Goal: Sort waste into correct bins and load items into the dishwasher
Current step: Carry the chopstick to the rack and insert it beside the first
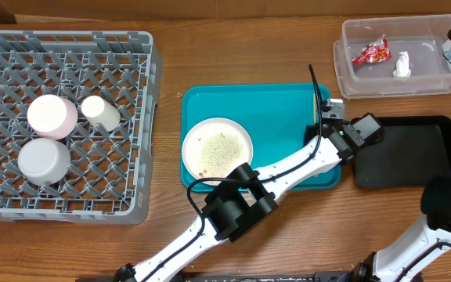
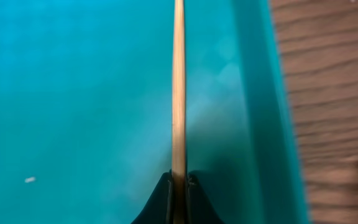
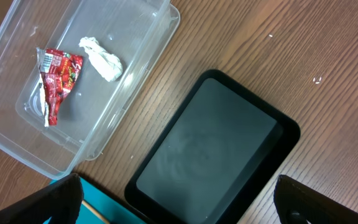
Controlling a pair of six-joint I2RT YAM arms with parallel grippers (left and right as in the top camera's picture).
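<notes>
My left gripper (image 2: 178, 182) is shut on the thin wooden stick (image 2: 178, 93), which runs straight ahead just above the teal tray (image 2: 73, 93) near its right wall. Overhead, that gripper (image 1: 325, 110) and the stick (image 1: 315, 100) sit at the tray's right edge. A large white plate (image 1: 218, 146) with rice-like scraps lies on the tray. The clear tub (image 3: 148, 50) holds the red wrapper (image 3: 58, 78) and the white tissue (image 3: 102, 57). My right gripper (image 3: 179, 211) hangs open high above the black tray (image 3: 216, 146), holding nothing.
The grey dish rack (image 1: 143, 117) at the left holds a small white cup (image 1: 100, 112), a pale round dish (image 1: 52, 114) and a pale grey bowl (image 1: 44, 160). A rice grain (image 2: 30, 180) lies on the teal tray. Bare wooden table (image 2: 334, 93) borders the tray's right wall.
</notes>
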